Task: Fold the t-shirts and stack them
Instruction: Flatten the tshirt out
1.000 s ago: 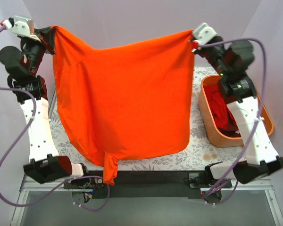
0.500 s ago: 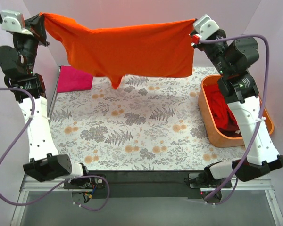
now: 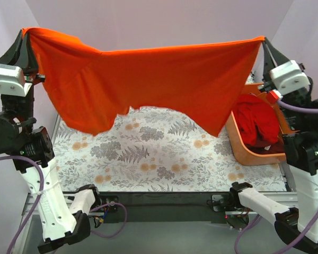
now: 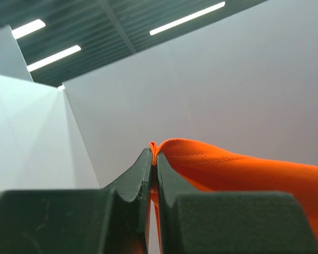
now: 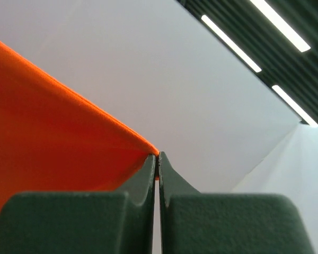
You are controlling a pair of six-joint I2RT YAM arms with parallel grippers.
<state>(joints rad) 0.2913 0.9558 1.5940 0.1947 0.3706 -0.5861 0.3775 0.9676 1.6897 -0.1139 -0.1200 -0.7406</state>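
The bright orange t-shirt [image 3: 148,79] hangs stretched in the air between my two grippers, high above the table. My left gripper [image 3: 24,33] is shut on its left corner; the left wrist view shows the cloth [image 4: 238,169] pinched between the jaws at the tips [image 4: 154,153]. My right gripper [image 3: 263,40] is shut on its right corner, which the right wrist view shows as cloth [image 5: 53,137] pinched at the tips [image 5: 158,156]. A deeper red t-shirt [image 3: 256,123] lies crumpled in the orange tub [image 3: 254,153]. The magenta-pink t-shirt is hidden behind the hanging cloth.
The table carries a floral cloth [image 3: 159,159]. The orange plastic tub stands at the right, tilted in this view. Pale walls close in the back and both sides.
Both arms have swung up and outward, spreading the orange shirt wider and lifting it. One second ago it hung low over the table. The pink shirt seen half a second ago is covered now.
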